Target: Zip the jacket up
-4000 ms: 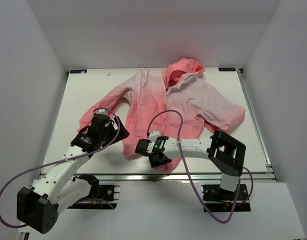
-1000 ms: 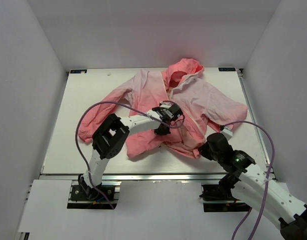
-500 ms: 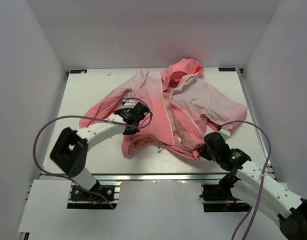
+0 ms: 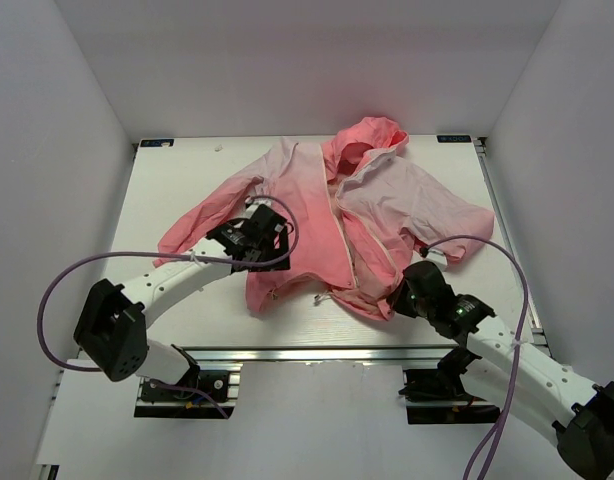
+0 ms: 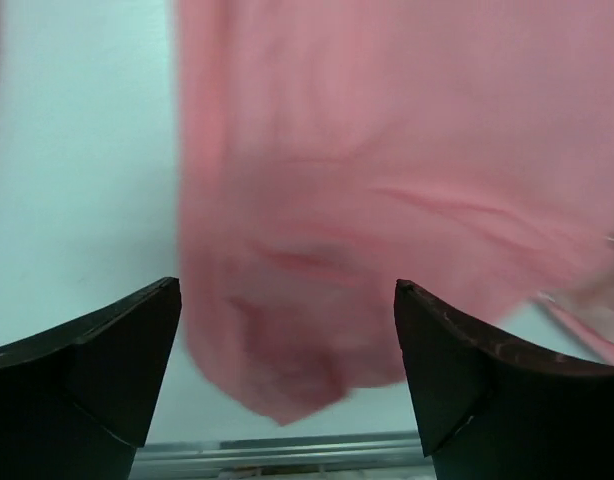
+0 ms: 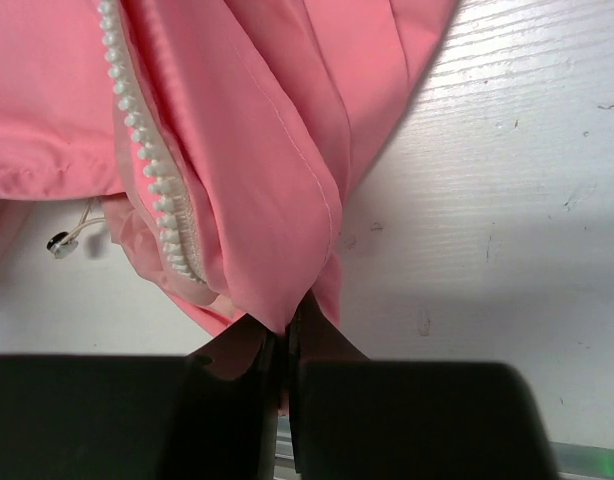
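Observation:
The coral-to-pale-pink jacket [image 4: 307,215] lies on the white table [image 4: 167,190], hood at the far side. Its front is open and the white zipper [image 4: 339,235] is unjoined. My left gripper [image 4: 265,238] hovers open over the left front panel, nothing between its fingers. In the left wrist view, blurred pink jacket [image 5: 387,150] cloth lies below the left gripper [image 5: 286,283]. My right gripper [image 4: 397,298] is shut on the jacket's bottom hem at the near right. The right wrist view shows the right gripper [image 6: 287,325] pinching a fold of jacket [image 6: 267,120] beside the zipper [image 6: 152,180] teeth.
White walls enclose the table on three sides. A metal rail [image 4: 317,352] runs along the near edge. A drawstring toggle [image 6: 59,243] hangs by the hem. Purple cables loop from both arms. A small white speck [image 4: 218,147] lies at the far left.
My left gripper swung from the jacket's middle to the left, pulling the left panel aside, then opened and let the cloth go. The right gripper kept its hold on the hem.

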`<state>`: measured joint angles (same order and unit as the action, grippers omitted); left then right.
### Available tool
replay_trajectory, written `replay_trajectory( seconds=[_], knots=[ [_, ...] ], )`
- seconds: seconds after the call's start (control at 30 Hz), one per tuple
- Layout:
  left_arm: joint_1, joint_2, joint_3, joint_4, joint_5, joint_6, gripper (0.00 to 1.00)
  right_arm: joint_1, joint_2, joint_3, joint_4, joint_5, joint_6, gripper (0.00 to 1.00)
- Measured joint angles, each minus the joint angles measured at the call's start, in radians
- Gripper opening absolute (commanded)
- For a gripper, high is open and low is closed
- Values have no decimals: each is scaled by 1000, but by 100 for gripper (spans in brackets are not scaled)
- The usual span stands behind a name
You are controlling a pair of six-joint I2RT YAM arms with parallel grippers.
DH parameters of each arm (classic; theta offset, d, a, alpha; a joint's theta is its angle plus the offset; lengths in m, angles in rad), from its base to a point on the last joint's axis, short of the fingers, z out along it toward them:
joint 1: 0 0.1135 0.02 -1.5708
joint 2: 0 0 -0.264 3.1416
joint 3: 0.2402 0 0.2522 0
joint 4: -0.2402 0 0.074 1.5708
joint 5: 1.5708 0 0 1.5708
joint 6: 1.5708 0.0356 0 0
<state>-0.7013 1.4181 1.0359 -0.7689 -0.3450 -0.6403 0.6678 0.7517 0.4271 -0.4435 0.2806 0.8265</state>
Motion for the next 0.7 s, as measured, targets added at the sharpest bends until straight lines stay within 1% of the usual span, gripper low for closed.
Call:
replay_trajectory(
  seconds=[0.07,0.17,0.33,0.37,0.4,0.43,0.5,0.53,0.63,0.7],
  knots=[
    [-7,10,54,57,68,27,98,0,1,-1,0,-3,0,0],
    [-56,68,173,130,99,51,98,0,-10,-14,3,-4,4,0],
    [-173,263,341,222,158,55,98,0,-42,-33,-2,-6,29,0],
    [-192,309,360,229,170,52,96,0,-48,-33,-2,-6,31,0],
    [-206,348,373,229,176,47,95,0,-54,-33,-2,-5,34,0],
    [-220,389,387,220,178,39,91,0,-60,-33,-2,-2,36,0],
    [-240,468,421,184,172,18,88,0,-68,-33,-4,3,39,0],
    [-246,503,438,166,169,8,83,0,-70,-33,-6,5,39,0],
    [-261,569,473,124,160,-30,79,0,-71,-33,-13,12,40,0],
    [-271,588,485,99,150,-57,79,0,-71,-33,-16,15,40,0]
  ],
)
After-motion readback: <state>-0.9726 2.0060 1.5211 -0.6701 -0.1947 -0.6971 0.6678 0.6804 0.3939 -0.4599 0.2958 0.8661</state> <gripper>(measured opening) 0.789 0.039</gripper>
